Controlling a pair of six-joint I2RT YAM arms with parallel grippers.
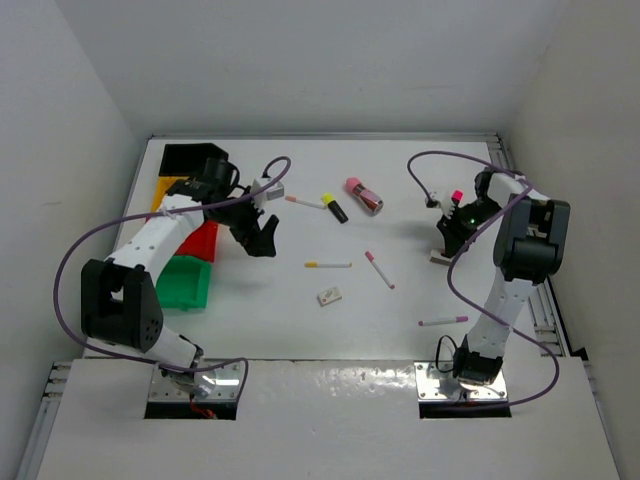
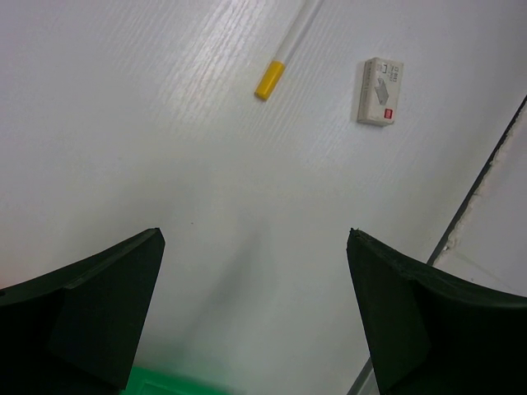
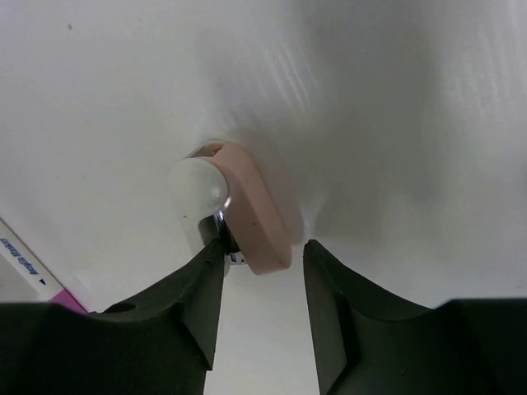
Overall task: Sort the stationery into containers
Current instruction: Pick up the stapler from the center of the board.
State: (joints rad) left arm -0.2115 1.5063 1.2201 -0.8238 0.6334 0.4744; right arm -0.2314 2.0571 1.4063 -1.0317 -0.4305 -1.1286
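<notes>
Pens [image 1: 328, 265], a marker [image 1: 335, 208], a block [image 1: 364, 196] and a box [image 1: 330, 295] lay loose on the desk [image 1: 300, 335], apart from the bins [image 1: 183, 290]; we judged sorting barely begun. Our right claw [image 3: 263, 271], fingers apart, straddled a beige piece [image 3: 251, 218]; the left claw [image 2: 255, 313] hung wide apart.

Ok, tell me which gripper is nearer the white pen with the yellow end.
Left. The left gripper hangs open just left of the yellow-ended pen, slightly farther back on the table; the right gripper sits much farther off on its other side.
</notes>
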